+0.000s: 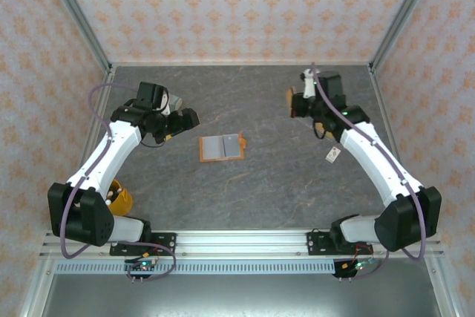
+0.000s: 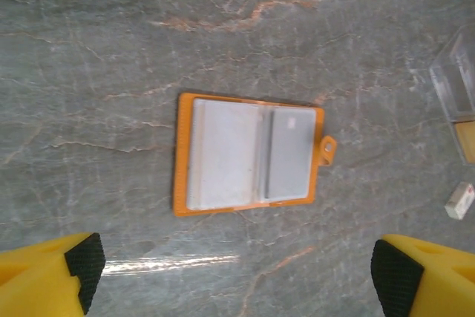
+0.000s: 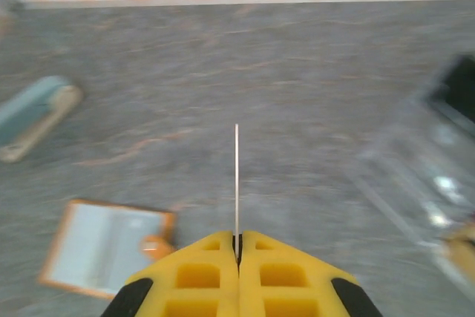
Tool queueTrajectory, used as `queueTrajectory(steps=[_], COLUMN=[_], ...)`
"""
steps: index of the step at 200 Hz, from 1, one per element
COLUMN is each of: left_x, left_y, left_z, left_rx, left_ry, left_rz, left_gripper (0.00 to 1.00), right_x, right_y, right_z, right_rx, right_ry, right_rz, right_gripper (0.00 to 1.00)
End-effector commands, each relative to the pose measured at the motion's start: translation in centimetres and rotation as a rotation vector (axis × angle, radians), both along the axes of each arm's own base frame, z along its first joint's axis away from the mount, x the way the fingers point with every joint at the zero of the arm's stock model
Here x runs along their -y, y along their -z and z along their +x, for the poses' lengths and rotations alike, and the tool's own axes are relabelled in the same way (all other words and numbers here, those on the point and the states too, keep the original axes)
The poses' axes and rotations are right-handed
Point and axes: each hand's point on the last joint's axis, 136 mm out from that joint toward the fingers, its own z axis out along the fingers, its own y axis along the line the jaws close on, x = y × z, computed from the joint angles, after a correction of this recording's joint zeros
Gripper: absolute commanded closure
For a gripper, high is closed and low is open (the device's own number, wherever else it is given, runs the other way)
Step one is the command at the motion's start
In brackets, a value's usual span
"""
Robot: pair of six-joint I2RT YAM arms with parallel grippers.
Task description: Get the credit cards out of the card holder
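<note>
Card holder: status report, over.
Left gripper open, beside card holder lying open. Right gripper shut on a card, edge-on. Clear tray off to the side.

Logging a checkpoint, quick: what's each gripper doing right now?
Left gripper: open, holding nothing.
Right gripper: shut on a thin card, seen edge-on.

The card (image 3: 237,183) is presented edge-on, its face hidden. In the right wrist view the card holder (image 3: 104,246) and pale-blue box (image 3: 33,116) are blurred; the clear tray (image 2: 454,90) is cut off by the right edge.
</note>
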Motion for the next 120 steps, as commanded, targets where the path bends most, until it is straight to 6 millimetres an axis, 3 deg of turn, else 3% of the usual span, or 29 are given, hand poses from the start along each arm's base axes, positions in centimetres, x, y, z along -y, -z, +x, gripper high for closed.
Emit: queueTrajectory(steps=[1, 25, 64, 120], left_x=[-1.0, -1.1, -4.5, -5.5], left_y=[-0.9, -1.1, -0.2, -0.2], left_z=[0.1, 0.5, 0.4, 0.6], left_rx=[0.041, 0.043, -0.018, -0.011], left_ry=[0.003, 0.009, -0.114, -0.093], left_rz=[0.055, 0.069, 0.222, 0.287], left_gripper=[0.0, 0.0, 0.0, 0.0], right_x=[5.9, 8.9, 11.8, 11.6], right_y=[0.6, 1.2, 2.6, 7.1], right_z=[-0.2, 0.6, 2.1, 1.6], right_rx=[-0.028, -0.033, -0.07, -0.171], right_ry=[0.069, 0.07, 0.038, -0.281], right_rz=[-0.212, -0.273, -0.377, -0.526], right_gripper=[1.0, 1.0, 1.0, 1.0])
